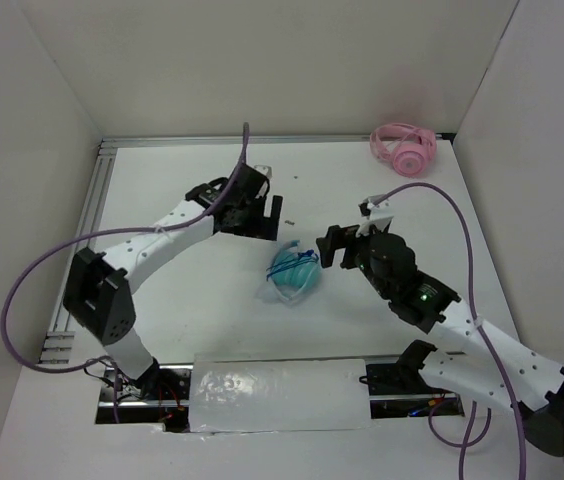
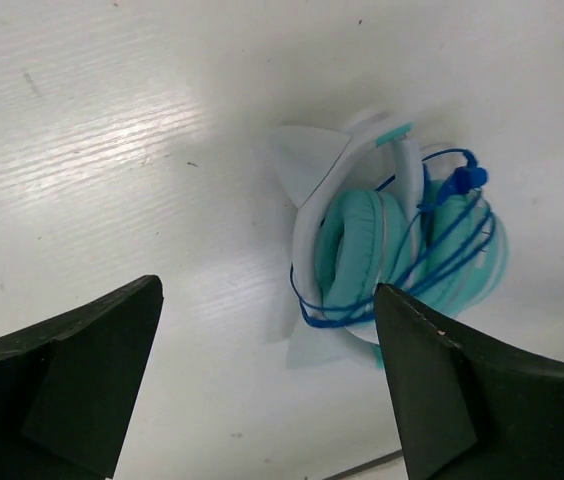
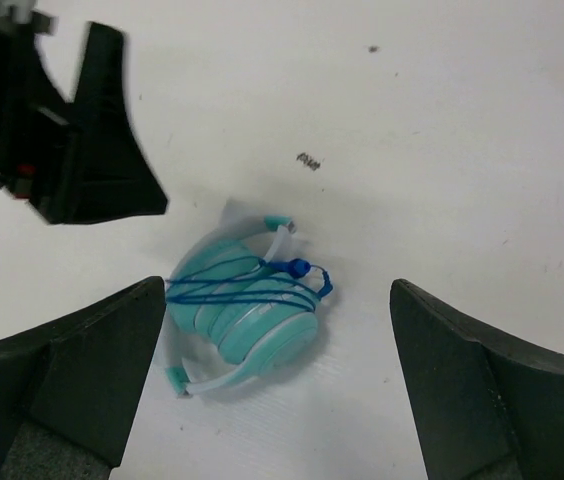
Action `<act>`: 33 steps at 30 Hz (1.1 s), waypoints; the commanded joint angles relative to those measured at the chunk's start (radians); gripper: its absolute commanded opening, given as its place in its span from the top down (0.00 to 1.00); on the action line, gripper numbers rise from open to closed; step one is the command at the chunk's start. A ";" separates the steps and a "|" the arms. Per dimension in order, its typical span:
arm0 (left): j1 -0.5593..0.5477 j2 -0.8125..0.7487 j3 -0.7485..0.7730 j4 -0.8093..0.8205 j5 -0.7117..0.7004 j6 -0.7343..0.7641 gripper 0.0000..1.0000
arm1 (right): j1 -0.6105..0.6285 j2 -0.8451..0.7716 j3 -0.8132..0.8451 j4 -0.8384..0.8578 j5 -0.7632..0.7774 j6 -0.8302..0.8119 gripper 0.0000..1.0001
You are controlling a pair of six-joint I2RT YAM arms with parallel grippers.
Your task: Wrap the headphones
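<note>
White bench [image 1: 192, 310], walled enclosure. I log both arms bent inward; left claw [image 1: 265, 222] and right claw [image 1: 328, 246] spread wide, gripping nothing. Between them lie the headphones [image 1: 294, 272], cable [image 2: 452, 240] wound round the cups.

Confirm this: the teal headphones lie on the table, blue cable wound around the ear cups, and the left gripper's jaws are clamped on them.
Wrong on the grip. The left wrist view shows the jaws of the left gripper wide open, clear of the headphones. The headphones do lie on the table with the blue cable wound around the ear cups.
</note>
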 commanded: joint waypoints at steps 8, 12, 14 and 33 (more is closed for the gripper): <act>0.007 -0.638 -0.288 -0.002 -0.073 -0.199 0.01 | -0.005 -0.202 0.011 -0.239 0.418 0.258 0.00; 0.012 -0.812 -0.388 -0.096 -0.121 -0.331 0.01 | -0.010 -0.233 0.057 -0.482 0.655 0.483 0.00; 0.013 -0.880 -0.437 -0.128 -0.144 -0.386 0.01 | -0.010 -0.252 0.072 -0.631 0.764 0.651 0.00; 0.004 -0.957 -0.493 -0.214 -0.188 -0.510 0.01 | -0.008 -0.479 0.009 -0.720 0.817 0.811 0.00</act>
